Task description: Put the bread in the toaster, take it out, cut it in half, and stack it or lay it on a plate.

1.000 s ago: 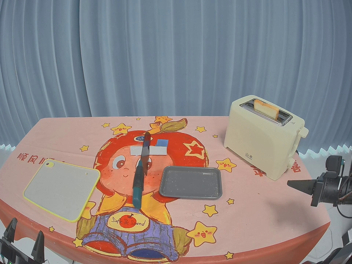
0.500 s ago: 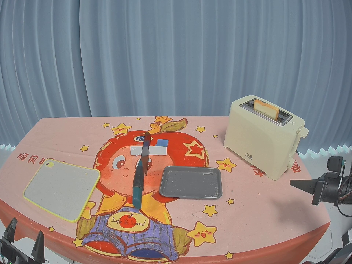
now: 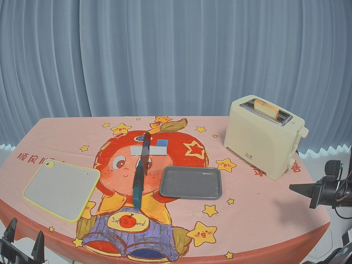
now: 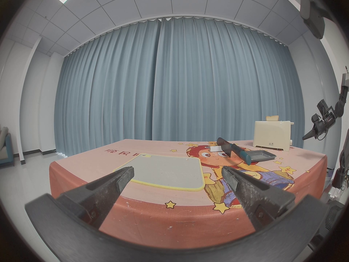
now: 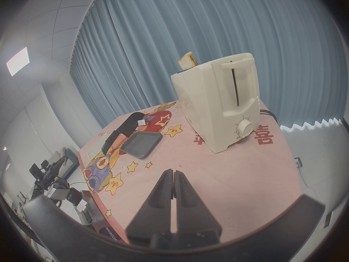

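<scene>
Head view | bread [image 3: 266, 109] upright in toaster [image 3: 262, 140] slot | left fingers [image 4: 105, 191] apart | right fingers [image 5: 161, 197] together

Browned bread slice [image 3: 266, 109] pokes up from the slot of the cream toaster [image 3: 260, 140] at right; grey plate [image 3: 190, 183] lies flat at centre.

Left gripper [image 4: 178, 172], right gripper [image 5: 173, 173] — black, wedge-fingered.

High head, low wrists, toaster [image 3: 262, 140] in all
</scene>
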Motion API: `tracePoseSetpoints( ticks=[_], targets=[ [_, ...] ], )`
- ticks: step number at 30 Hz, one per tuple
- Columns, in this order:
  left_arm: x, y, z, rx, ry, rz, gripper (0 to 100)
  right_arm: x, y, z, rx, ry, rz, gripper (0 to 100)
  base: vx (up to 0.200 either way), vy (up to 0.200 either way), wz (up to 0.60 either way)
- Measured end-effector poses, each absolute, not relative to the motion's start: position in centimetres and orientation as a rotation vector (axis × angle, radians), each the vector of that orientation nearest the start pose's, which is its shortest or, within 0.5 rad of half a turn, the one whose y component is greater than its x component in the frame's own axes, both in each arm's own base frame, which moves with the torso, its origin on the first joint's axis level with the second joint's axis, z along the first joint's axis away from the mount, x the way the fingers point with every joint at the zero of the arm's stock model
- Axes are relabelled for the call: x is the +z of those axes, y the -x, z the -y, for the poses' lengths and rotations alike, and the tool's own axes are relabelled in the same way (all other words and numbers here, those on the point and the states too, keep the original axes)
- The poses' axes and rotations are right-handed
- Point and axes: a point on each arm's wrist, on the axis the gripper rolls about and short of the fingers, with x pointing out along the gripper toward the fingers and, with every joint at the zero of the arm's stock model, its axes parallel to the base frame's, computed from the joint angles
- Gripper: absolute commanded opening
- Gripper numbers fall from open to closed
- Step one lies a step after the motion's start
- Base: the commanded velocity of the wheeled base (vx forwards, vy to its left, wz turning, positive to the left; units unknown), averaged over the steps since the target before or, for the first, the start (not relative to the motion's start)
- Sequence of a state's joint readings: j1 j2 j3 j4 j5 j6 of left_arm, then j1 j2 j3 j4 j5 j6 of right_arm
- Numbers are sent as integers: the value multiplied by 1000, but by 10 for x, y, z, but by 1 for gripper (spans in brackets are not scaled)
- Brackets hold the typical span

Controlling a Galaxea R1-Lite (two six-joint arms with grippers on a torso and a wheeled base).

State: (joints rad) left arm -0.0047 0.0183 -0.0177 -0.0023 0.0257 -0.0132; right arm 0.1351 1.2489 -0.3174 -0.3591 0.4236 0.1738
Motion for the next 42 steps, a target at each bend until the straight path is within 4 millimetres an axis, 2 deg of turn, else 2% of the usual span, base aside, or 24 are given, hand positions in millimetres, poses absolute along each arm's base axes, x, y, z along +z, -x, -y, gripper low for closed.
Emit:
tracePoseSetpoints(
  ticks=[42],
  targets=[
    [81,23,-1,21,13,2,100,112,-170,-23,304,-207,-730,0,0,0,0]
  ],
)
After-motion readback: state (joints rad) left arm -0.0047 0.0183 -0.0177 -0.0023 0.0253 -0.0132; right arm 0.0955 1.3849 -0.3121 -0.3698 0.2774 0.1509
